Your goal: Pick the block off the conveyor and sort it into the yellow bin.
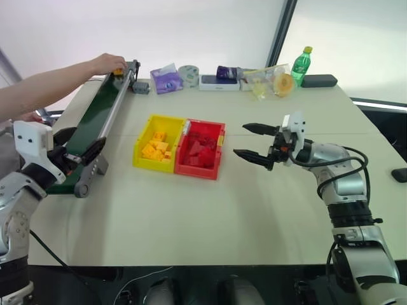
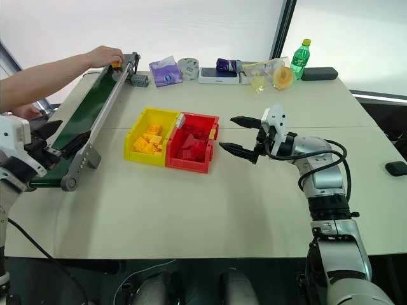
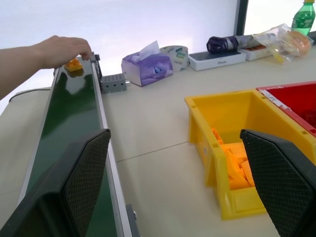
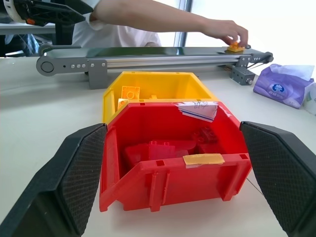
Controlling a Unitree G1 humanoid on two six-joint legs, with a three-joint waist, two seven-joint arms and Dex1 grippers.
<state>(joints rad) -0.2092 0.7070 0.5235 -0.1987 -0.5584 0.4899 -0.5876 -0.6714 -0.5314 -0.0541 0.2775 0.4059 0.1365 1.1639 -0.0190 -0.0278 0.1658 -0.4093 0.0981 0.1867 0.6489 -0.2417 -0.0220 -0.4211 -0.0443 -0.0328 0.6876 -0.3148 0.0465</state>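
Observation:
The yellow-orange block (image 1: 118, 72) sits at the far end of the dark green conveyor (image 1: 95, 114), under a person's hand (image 1: 107, 62) that touches it. The yellow bin (image 1: 151, 165) stands right of the belt and holds several yellow bricks. My left gripper (image 1: 81, 145) is open and empty at the near end of the conveyor, far from the block (image 3: 74, 64). My right gripper (image 1: 240, 140) is open and empty, hovering just right of the red bin (image 1: 197, 173) and pointing at it.
The red bin (image 4: 168, 195) is joined to the yellow bin (image 4: 148, 81) and holds red bricks. Along the table's far edge lie a purple tissue pack (image 1: 166, 79), a tape roll (image 1: 189, 74), snack bags (image 1: 273, 79), a green bottle (image 1: 301, 63) and a black case (image 1: 319, 81).

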